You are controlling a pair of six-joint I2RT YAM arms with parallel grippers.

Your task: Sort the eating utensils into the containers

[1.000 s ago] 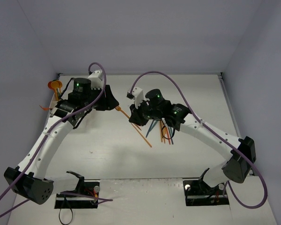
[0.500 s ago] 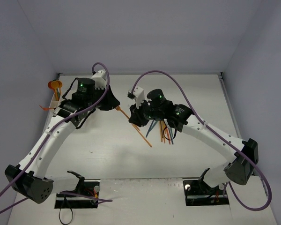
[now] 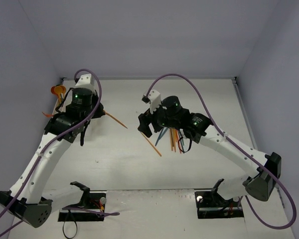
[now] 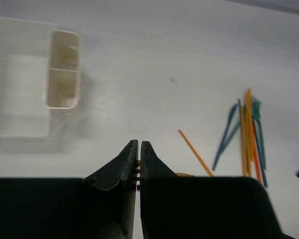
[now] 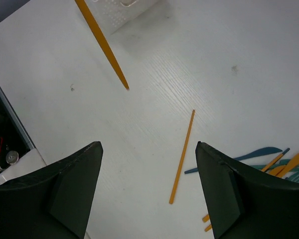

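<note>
My left gripper point(image 4: 139, 143) is shut on a long orange utensil point(image 3: 116, 121); its orange ridges show between the jaws, and its pointed end point(image 5: 103, 47) sticks out to the right above the table. The white containers point(image 4: 64, 69) lie ahead of it; two joined compartments show. My right gripper point(image 5: 148, 144) is open over the table, holding nothing, with a thin orange stick point(image 5: 182, 157) lying below between its fingers. The other eating utensils point(image 3: 172, 137), orange, teal and blue, lie in a loose pile point(image 4: 248, 132) under the right wrist.
A white mesh tray point(image 4: 12, 107) sits beside the containers at the table's left edge. An orange spoon point(image 3: 57, 90) stands up at the far left. Purple cables loop over both arms. Walls close in the table on three sides.
The left gripper has shut on the orange utensil and carried it left, away from the right gripper. The right gripper has opened wide and shifted slightly right.
</note>
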